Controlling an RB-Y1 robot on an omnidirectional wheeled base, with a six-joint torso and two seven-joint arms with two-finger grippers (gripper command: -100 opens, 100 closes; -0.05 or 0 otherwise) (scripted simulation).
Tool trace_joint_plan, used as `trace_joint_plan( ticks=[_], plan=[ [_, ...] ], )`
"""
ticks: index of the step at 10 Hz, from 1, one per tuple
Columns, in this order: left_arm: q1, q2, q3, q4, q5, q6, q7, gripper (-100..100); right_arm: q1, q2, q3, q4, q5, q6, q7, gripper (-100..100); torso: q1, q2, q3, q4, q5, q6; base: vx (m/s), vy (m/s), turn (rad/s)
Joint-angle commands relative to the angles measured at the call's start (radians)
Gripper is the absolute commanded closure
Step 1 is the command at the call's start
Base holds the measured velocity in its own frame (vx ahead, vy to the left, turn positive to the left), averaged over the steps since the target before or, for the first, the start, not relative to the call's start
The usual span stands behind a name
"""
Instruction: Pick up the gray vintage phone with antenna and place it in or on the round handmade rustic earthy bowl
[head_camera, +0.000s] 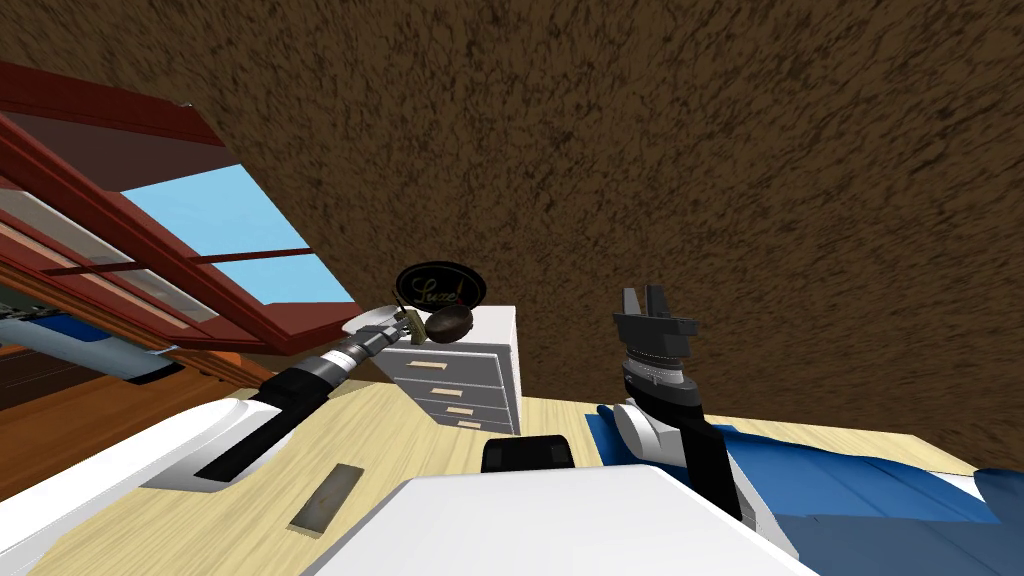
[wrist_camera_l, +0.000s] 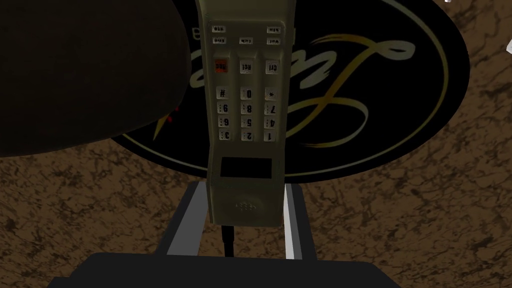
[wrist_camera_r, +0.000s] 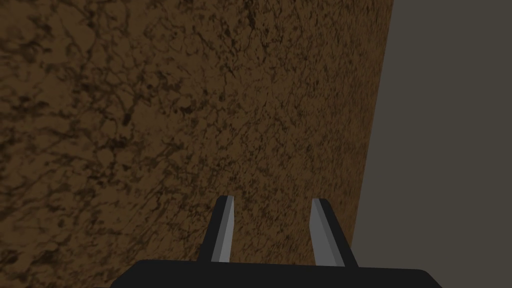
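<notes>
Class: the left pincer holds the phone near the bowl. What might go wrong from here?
The left pincer grips the phone only at one end, so it may swing or slip.
The bowl sits beside the phone, not under it; releasing now would likely miss.
The sign stands behind them; overreaching could knock it.
</notes>
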Motion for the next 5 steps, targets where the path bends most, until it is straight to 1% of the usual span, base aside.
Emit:
trace_joint_plan(
  ticks=[1, 2, 4, 5],
  plan=[
    [0.000, 0.000, 0.000, 0.000, 0.000, 0.000, 0.000, 0, 0.000, 0.000, 0.000, 0.000, 0.000, 0.000, 0.000, 0, 0.000, 0.000, 0.000, 0.000, 0.000, 0.000, 0.000, 0.000, 0.000],
    [0.027, 0.036, 0.023, -0.023, 0.003, 0.011, -0.001, 100, 0.000, 0.000, 0.000, 0.000, 0.000, 0.000, 0.000, 0, 0.000, 0.000, 0.000, 0.000, 0.000, 0.000, -0.041, 0.053, 0.117],
    [0.046, 0.066, 0.043, -0.039, 0.007, 0.021, 0.002, 100, 0.000, 0.000, 0.000, 0.000, 0.000, 0.000, 0.000, 0, 0.005, 0.004, 0.003, 0.001, 0.000, -0.001, -0.041, 0.070, 0.091],
    [0.069, 0.103, 0.066, -0.058, 0.013, 0.034, 0.006, 100, 0.000, 0.000, 0.000, 0.000, 0.000, 0.000, 0.000, 0, 0.004, 0.004, 0.003, 0.002, 0.000, -0.001, -0.050, 0.064, 0.135]
  ],
)
